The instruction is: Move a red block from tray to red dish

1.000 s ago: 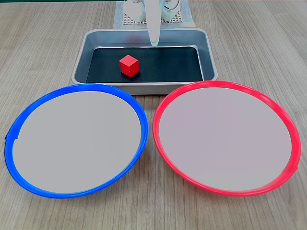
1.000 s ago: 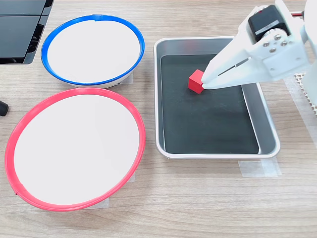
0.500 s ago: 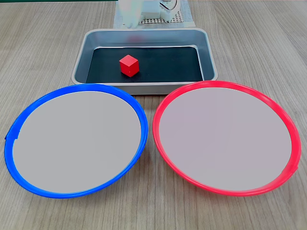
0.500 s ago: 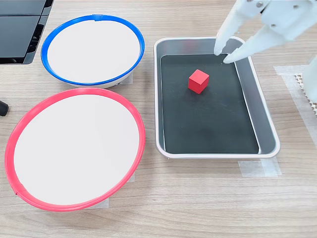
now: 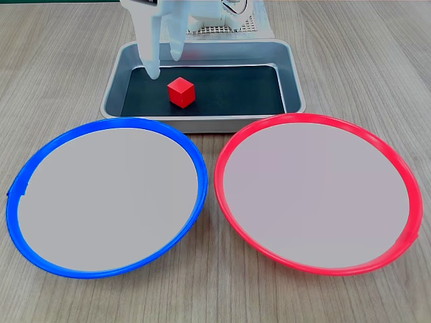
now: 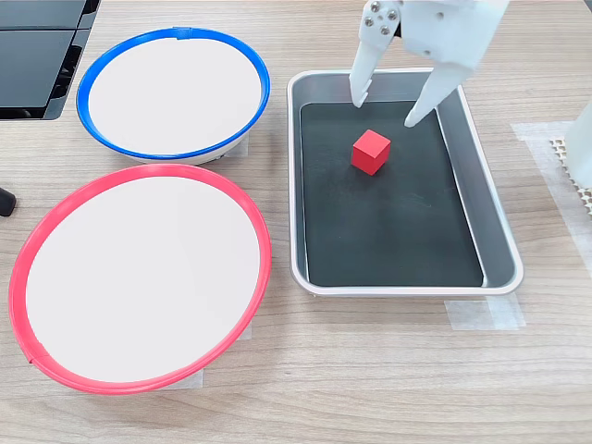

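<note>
The red block [image 5: 181, 92] [image 6: 371, 151] rests on the black bottom of the tray [image 5: 202, 123] [image 6: 398, 289]. My white gripper [image 5: 163, 64] [image 6: 384, 109] hangs open over the tray with nothing between its fingers. In the first exterior view it is just left of and behind the block, not touching it. In the second exterior view its two fingertips straddle a spot just above the block. The red dish [image 5: 316, 195] [image 6: 139, 277] lies in front of the tray at the first exterior view's right, with nothing in it.
A blue-rimmed dish [image 5: 104, 195] [image 6: 171, 92] of the same size lies beside the red one. A white mesh pad [image 5: 225, 25] [image 6: 573, 162] and the arm's base stand behind the tray. A black object [image 6: 37, 55] sits at the second exterior view's upper left.
The gripper rose away from the block, opened, and swung toward the first exterior view's left, then came down over the tray. The block has not moved.
</note>
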### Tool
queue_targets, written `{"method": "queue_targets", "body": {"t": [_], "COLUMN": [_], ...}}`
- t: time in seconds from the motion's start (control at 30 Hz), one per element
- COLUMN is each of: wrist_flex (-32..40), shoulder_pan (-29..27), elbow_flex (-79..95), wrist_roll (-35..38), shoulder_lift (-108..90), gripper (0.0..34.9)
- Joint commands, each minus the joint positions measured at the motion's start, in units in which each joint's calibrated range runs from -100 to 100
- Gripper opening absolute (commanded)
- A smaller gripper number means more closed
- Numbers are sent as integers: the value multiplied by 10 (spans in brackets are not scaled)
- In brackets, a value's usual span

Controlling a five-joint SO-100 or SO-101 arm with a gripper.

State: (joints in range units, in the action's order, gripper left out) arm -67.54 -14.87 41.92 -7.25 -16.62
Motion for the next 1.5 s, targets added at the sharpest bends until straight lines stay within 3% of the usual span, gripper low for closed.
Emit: {"method": "queue_targets", "body": {"t": [0.0,0.43,0.47,0.57,0.6,0.77,0.8,0.97,1.03,1.2,1.3,1.47], "wrist_flex": [14,40,40,37,32,-49,-79,-94,-72,108,233,351], "shoulder_pan": [5,51,53,55,55,90,133,234,273,325,327,294], "elbow_flex": [-33,-77,-80,-91,-97,-129,-146,-229,-278,-336,-303,-243], "wrist_roll": [-5,-17,-17,-16,-15,29,51,56,45,32,57,97], "shoulder_lift": [43,145,150,160,162,126,100,92,110,162,190,222], "gripper": [188,183,167,38,12,2,2,2,2,2,2,2]}}
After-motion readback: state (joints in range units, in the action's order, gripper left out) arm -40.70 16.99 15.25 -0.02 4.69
